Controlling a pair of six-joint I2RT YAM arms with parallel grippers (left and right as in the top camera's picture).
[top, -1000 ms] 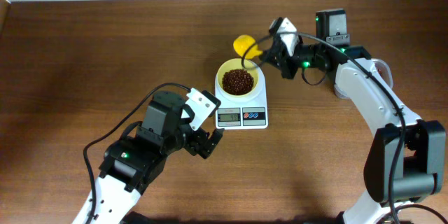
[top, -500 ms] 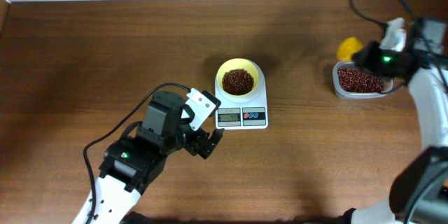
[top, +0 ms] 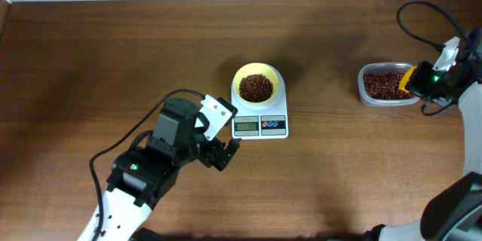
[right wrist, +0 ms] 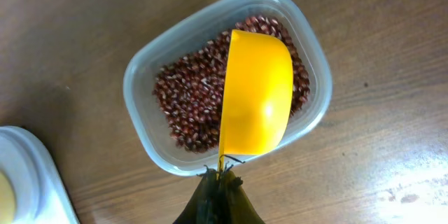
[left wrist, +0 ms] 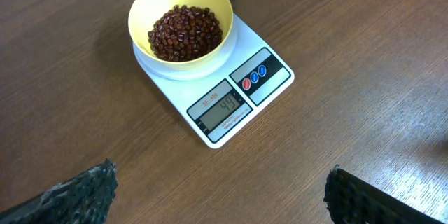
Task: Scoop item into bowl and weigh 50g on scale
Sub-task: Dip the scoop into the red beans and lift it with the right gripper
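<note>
The pale yellow bowl [top: 269, 74] stands on the white scale [top: 260, 126] at the table's middle, with a heap of dark red beans [top: 255, 86] inside. In the left wrist view the bowl [left wrist: 150, 3], the beans [left wrist: 185, 33] and the scale [left wrist: 269, 91] lie ahead of my left gripper [left wrist: 220, 182]. It hovers open and empty over bare wood, near the scale's front left corner [top: 226, 153]. My right gripper [right wrist: 222, 176] is shut on the thin handle of a yellow scoop [right wrist: 257, 101]. The scoop is turned on its side above more beans [right wrist: 189, 98].
Those beans fill a clear plastic container [top: 366, 90] at the far right; its rim [right wrist: 140, 91] shows in the right wrist view. A black cable [top: 422, 15] loops above the right arm. The table's back edge runs along the top of the overhead view.
My right arm has swung the yellow scoop from beside the bowl over to the clear container at the far right. The left arm, bowl and scale have not moved.
</note>
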